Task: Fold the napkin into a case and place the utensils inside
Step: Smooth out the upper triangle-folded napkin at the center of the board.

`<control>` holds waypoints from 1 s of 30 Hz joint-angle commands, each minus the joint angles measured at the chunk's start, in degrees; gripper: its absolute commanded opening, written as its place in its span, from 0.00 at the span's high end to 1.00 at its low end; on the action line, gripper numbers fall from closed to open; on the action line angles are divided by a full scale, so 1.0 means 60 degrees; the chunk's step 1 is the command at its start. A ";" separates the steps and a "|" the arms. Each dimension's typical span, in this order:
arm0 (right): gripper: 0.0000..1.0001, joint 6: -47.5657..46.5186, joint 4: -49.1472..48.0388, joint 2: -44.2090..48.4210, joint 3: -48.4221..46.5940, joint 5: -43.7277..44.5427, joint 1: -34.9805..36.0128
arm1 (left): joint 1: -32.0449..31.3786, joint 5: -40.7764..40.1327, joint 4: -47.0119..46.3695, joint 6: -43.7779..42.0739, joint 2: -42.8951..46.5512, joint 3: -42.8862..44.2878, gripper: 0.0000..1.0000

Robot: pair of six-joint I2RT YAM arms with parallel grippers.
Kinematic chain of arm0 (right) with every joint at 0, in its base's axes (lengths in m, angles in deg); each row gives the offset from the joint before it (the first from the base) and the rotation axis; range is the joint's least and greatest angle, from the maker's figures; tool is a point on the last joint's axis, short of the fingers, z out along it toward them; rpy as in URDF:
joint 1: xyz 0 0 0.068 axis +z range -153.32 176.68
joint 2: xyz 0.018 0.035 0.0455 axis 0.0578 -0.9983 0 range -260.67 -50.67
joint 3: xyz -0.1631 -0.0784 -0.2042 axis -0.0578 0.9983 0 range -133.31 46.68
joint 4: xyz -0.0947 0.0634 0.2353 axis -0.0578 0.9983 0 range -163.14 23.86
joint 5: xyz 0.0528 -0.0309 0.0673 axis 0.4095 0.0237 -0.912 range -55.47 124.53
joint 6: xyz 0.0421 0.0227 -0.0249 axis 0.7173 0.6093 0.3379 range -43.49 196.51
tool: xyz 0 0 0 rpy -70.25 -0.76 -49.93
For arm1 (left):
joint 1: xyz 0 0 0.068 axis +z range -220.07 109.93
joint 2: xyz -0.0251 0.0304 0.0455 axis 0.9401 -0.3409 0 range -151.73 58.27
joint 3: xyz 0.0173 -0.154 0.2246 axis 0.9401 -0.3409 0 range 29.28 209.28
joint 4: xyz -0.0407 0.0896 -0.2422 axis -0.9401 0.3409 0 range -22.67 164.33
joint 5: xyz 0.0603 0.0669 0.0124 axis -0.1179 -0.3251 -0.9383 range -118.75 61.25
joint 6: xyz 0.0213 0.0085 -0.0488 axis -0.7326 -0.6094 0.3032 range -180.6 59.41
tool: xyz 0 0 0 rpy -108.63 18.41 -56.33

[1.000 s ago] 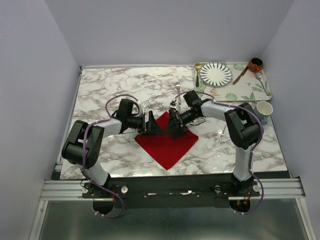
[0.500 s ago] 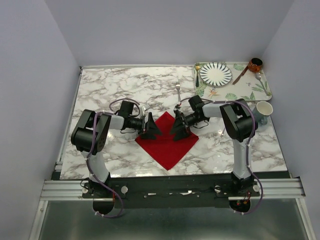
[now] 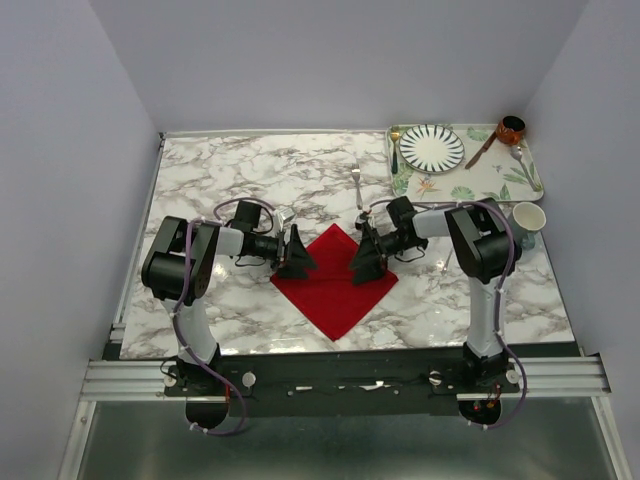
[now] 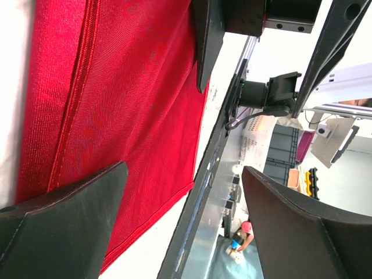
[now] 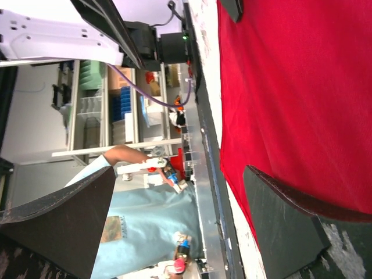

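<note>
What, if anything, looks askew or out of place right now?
Nothing is spilled or damaged. The napkin lies flat but turned cornerwise, like a diamond; the fork lies alone beyond its far corner.

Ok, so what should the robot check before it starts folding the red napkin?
1. The napkin lies flat and unfolded, like a diamond: ok.
2. The left gripper is open and empty at the napkin's left corner: ok.
3. The right gripper is open and empty at the right corner: ok.
4. The fork is out of the way, lying on the table past the far corner and apart from the cloth: ok.
5. The fingers are low enough to pinch the cloth: cannot tell.
</note>
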 commanded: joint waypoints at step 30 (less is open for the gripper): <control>0.05 -0.0993 0.2076 0.1416 -0.0019 0.3348 -0.0094 | -0.0229 -0.1762 0.1046 -0.1330 0.1471 -0.0095 0.02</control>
